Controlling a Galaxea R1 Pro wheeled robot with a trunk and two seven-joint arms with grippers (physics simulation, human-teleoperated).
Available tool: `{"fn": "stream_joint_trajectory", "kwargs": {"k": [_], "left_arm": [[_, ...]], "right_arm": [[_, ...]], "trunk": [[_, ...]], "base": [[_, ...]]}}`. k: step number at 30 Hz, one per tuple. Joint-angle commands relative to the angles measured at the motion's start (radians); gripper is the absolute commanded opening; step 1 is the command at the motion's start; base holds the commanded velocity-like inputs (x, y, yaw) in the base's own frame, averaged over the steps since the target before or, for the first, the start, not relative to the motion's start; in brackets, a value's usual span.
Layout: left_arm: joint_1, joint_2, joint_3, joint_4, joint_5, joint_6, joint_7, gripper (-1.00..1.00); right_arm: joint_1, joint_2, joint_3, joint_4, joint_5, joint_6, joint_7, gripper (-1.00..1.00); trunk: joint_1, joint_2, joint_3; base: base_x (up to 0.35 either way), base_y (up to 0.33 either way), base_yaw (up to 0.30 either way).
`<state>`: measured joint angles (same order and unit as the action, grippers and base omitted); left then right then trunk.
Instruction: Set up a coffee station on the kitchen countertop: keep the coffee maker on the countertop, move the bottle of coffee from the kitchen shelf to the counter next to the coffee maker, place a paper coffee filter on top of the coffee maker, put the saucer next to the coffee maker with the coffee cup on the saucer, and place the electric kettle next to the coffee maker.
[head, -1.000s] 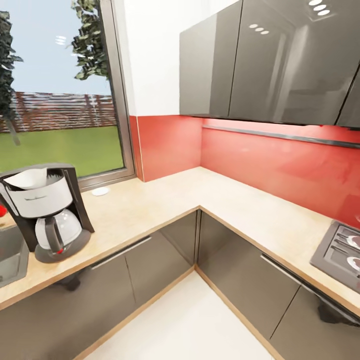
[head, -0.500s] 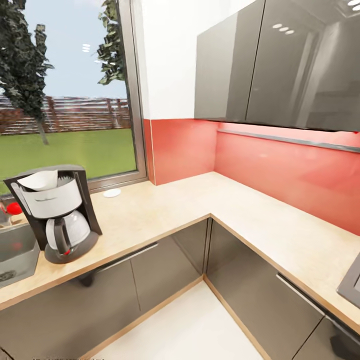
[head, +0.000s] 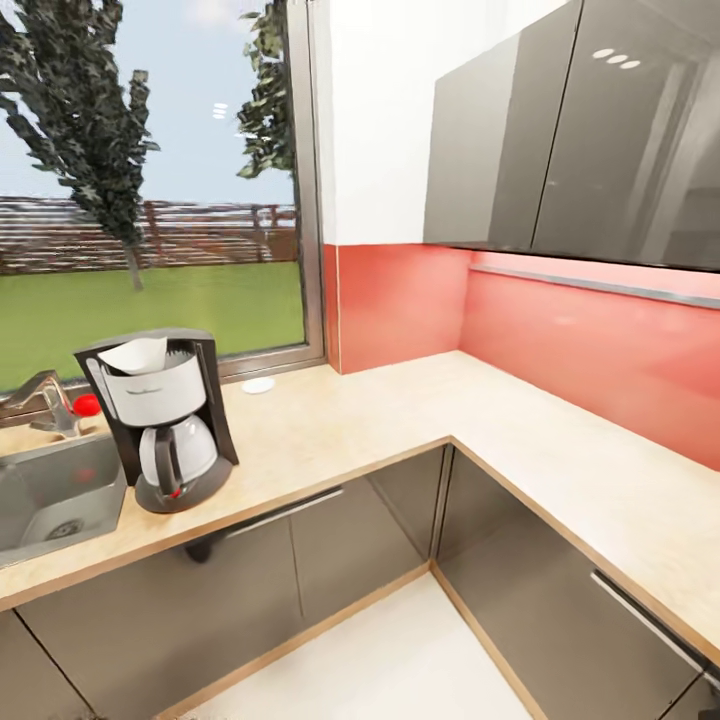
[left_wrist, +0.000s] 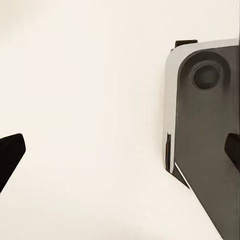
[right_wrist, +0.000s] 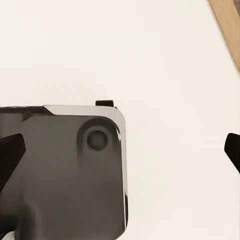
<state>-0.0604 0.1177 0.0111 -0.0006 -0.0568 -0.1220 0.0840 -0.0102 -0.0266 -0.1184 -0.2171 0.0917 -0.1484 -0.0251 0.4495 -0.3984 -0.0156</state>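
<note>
Coffee maker: tall dark grey drip machine (head: 163, 420) with silver-white front, upright on the table beside the sink.
Filter: white paper cone (head: 133, 354) in its top.
Carafe: rounded glass, dark handle.
Table: beige wood-grain L-shaped worktop (head: 400, 410).
Sink: steel basin (head: 55, 490).
Hands: left hand (left_wrist: 120, 150) and right hand (right_wrist: 120, 150) spread wide, gripping nothing, over pale floor.

sink (head: 50, 495) cut off at left edge, small white disc (head: 258, 385) by window — too small to identify

Window (head: 150, 200) faces lawn, fence and trees. Red backsplash (head: 560, 340) beneath glossy grey wall cabinets (head: 590, 130). Grey base cabinets (head: 330, 540); pale floor (head: 400, 660).
</note>
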Motion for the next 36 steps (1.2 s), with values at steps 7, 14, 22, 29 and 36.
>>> {"fn": "stream_joint_trajectory", "kwargs": {"k": [7, 14, 22, 29, 36], "left_arm": [[-0.001, 0.000, 0.001, 0.004, -0.006, -0.024, 0.003, 1.00], [-0.001, 0.000, 0.001, 0.004, -0.006, -0.025, 0.003, 1.00], [-0.001, 0.000, 0.001, 0.004, -0.006, -0.025, 0.003, 1.00], [-0.001, 0.000, 0.001, 0.004, -0.006, -0.025, 0.003, 1.00], [-0.001, -0.001, 0.001, 0.004, -0.006, -0.026, 0.003, 1.00]], "right_arm": [[-0.001, 0.001, -0.007, 0.001, 0.010, -0.003, -0.001, 1.00], [-0.001, 0.001, -0.007, 0.001, 0.010, -0.003, -0.001, 1.00], [-0.001, 0.001, -0.007, 0.001, 0.010, -0.003, -0.001, 1.00], [-0.001, 0.001, -0.007, 0.001, 0.010, -0.003, -0.001, 1.00], [-0.001, 0.001, -0.007, 0.001, 0.010, -0.003, -0.001, 1.00]], "trunk": [[0.001, -0.002, 0.006], [0.001, -0.002, 0.014], [0.001, -0.002, 0.023], [0.001, -0.002, 0.031], [0.001, -0.002, 0.038]], "base": [[0.000, 0.000, 0.214], [0.000, -0.007, 0.214], [0.000, -0.218, 0.214], [0.000, -0.273, 0.214], [0.000, -0.273, 0.214]]}}
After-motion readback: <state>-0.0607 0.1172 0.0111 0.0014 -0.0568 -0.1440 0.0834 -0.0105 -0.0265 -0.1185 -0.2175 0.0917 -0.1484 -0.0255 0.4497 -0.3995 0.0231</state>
